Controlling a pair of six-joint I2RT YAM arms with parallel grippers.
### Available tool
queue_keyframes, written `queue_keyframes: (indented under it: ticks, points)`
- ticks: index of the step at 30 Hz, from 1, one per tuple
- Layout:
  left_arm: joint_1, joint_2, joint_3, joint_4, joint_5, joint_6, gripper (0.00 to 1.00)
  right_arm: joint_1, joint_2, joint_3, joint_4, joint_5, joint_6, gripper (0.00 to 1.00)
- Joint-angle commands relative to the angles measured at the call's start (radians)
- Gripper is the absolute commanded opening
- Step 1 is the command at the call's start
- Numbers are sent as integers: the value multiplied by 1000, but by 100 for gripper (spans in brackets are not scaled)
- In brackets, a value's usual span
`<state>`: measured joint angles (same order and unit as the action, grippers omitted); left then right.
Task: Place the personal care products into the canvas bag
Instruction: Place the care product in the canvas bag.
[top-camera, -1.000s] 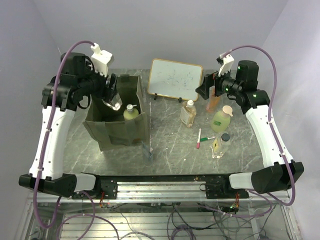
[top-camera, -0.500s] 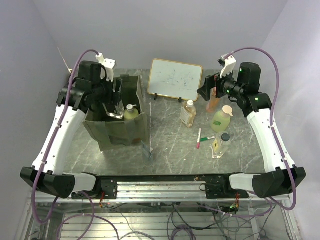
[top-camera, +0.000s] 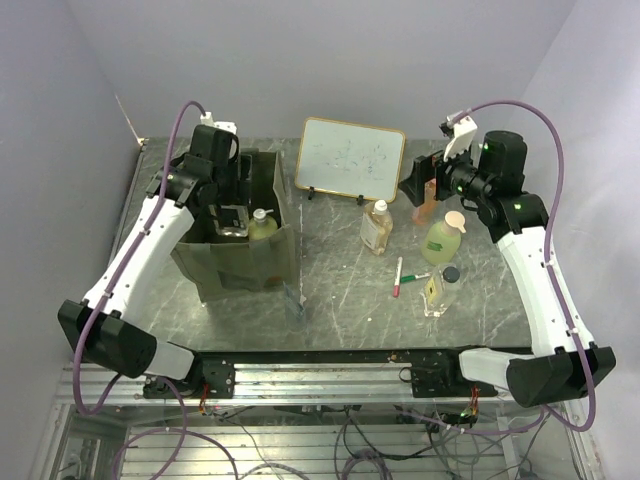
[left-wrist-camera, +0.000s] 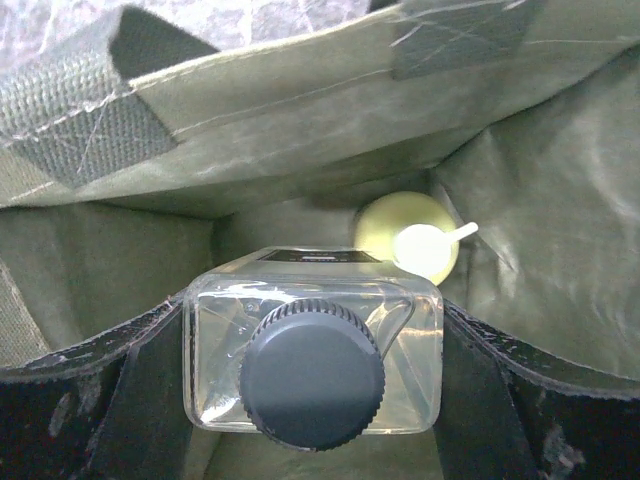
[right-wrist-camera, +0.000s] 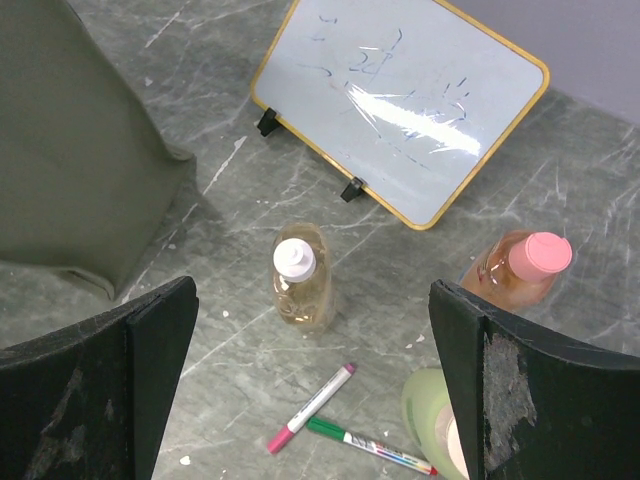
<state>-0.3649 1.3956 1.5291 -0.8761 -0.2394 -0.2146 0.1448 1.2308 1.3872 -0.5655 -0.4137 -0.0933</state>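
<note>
The left arm (top-camera: 150, 240) bends down into the olive-green canvas bag (top-camera: 240, 268), left gripper (left-wrist-camera: 312, 375) clamping a clear dark-capped plastic bottle (left-wrist-camera: 312, 310); the right gripper (right-wrist-camera: 315, 360) hangs wide open.

Matt olive cloth bag (left-wrist-camera: 280, 130), glossy clear plastic bottle (left-wrist-camera: 405, 335) with ribbed dark cap (left-wrist-camera: 312, 372), smooth marbled table (right-wrist-camera: 200, 220)

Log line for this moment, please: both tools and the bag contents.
left tool: gripping clear dark-capped bottle inside canvas bag | right tool: open, empty | also inside: yellow-green bottle
</note>
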Motion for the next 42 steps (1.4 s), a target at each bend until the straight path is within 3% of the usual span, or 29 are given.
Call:
queue_keyframes:
  ticks: [1,13,26,42]
  points:
    - [-2,-10,-6,133,-68,-106,7,-8,-28,-21,17,13,-13,100]
    - [-2,5,-144,255,13,-192,7,-28,-57,-44,9,28,-29,100]
    - [0,19,-210,376,-82,-167,7,-33,-45,-45,16,19,-26,100]
    - [13,23,-321,378,-39,-195,13,-34,-42,-43,17,27,-31,100]
